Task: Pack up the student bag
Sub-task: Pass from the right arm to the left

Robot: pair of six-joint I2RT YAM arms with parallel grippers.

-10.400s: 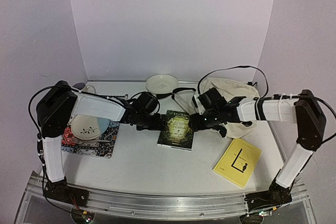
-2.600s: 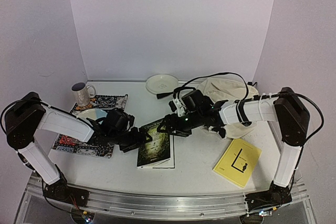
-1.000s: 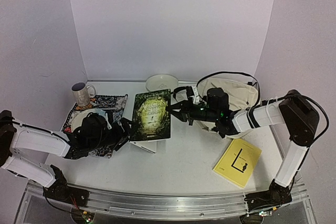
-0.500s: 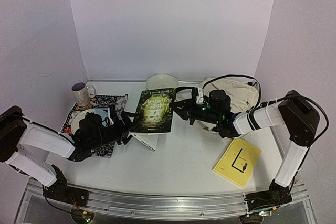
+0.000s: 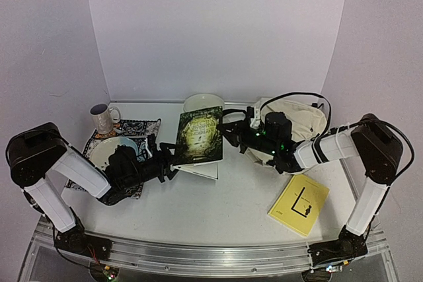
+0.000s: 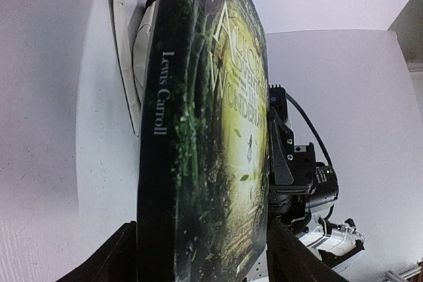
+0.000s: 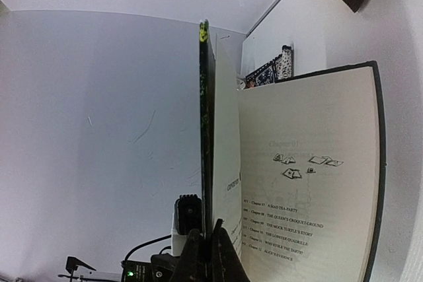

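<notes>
Currently right gripper point(image 5: 227, 133) is pinched tight on the front cover of the green book point(image 5: 199, 137), the cover's edge thin between its fingers and the pages hanging loose beside it. Left gripper point(image 5: 166, 165) sits at the book's lower left corner, one finger on either side of the spine; gripping or only flanking, cannot tell. Student bag point(image 5: 299, 114) lies just behind the right gripper, partly under that arm.
</notes>
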